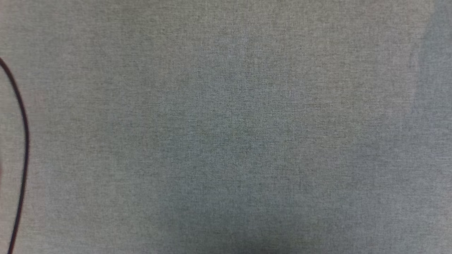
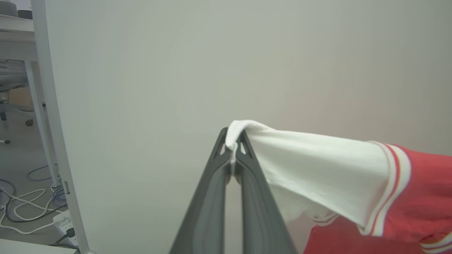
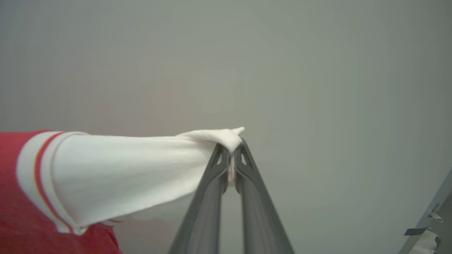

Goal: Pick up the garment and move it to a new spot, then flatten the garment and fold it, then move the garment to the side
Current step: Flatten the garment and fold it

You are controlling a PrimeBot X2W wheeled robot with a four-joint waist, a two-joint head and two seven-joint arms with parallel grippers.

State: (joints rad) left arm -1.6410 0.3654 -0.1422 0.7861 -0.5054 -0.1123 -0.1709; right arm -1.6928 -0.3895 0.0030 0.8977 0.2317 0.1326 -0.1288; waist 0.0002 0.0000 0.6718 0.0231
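The garment (image 2: 353, 169) is a red jersey with white sleeves and red-and-white striped trim. In the left wrist view my left gripper (image 2: 233, 144) is shut on the tip of one white sleeve, which stretches off to the right toward the red body. In the right wrist view my right gripper (image 3: 231, 150) is shut on the tip of a white sleeve of the garment (image 3: 134, 169), which stretches left toward the red body. Both sleeves are pulled taut in the air in front of a pale grey panel.
The head view shows a grey fabric surface (image 1: 226, 127) with a thin black cable (image 1: 22, 148) curving down its left edge. Left of the panel's metal edge (image 2: 53, 123) lie floor cables (image 2: 24, 204) and table legs. The panel's slanting grey edge shows at lower right of the right wrist view.
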